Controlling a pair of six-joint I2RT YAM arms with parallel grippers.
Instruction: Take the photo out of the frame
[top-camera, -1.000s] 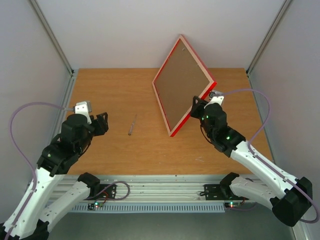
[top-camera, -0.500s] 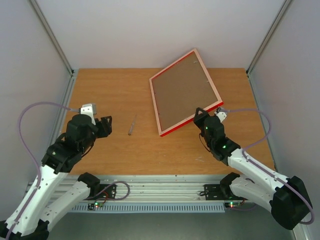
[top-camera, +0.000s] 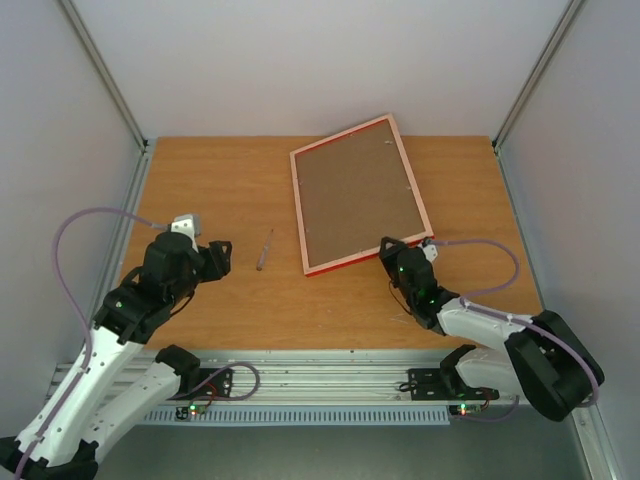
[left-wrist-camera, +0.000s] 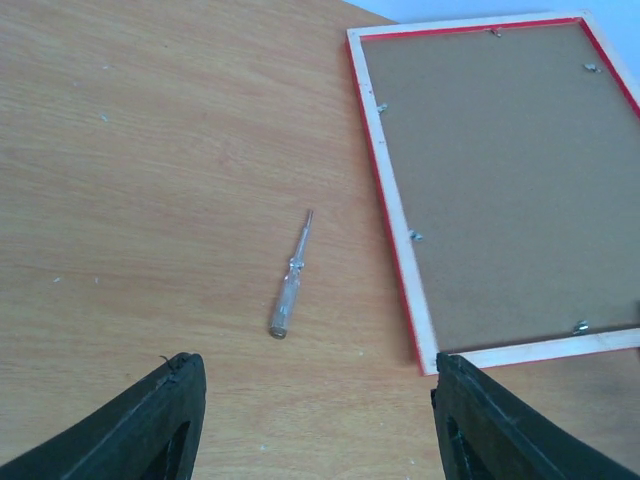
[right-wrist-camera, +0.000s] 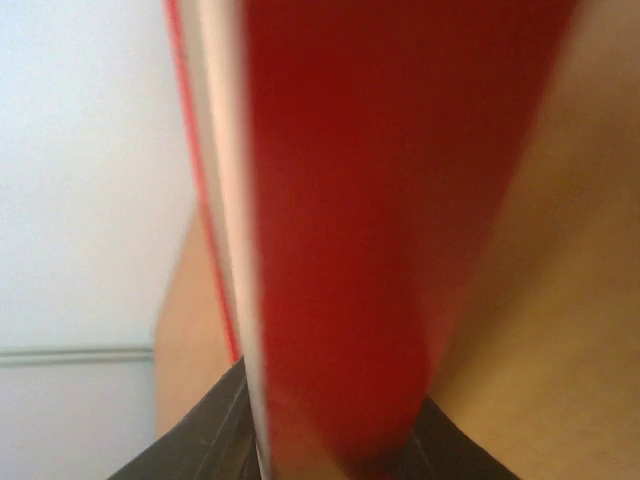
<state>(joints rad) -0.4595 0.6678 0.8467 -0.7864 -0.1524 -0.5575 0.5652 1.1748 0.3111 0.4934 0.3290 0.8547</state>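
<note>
The red frame (top-camera: 340, 264) is tilted face down over the table at the back right, its brown backing board (top-camera: 358, 195) facing up with small metal tabs round the edge. The photo is hidden underneath. My right gripper (top-camera: 390, 252) is low at the frame's near right corner. In the right wrist view the blurred red frame edge (right-wrist-camera: 370, 220) fills the gap of the right gripper (right-wrist-camera: 330, 440), which is opening. My left gripper (top-camera: 218, 256) hovers open left of the frame. In the left wrist view the left gripper (left-wrist-camera: 315, 375) holds nothing, and the frame's near left corner (left-wrist-camera: 385, 215) lies ahead on the right.
A small clear-handled screwdriver (top-camera: 264, 249) lies on the wooden table between the left gripper and the frame, also in the left wrist view as the screwdriver (left-wrist-camera: 291, 280). Grey walls close the table on the left, right and back.
The frame has come down from standing tilted on its edge to a lower tilt, backing up. The right gripper sank with it. The left arm has crept slightly toward the screwdriver.
</note>
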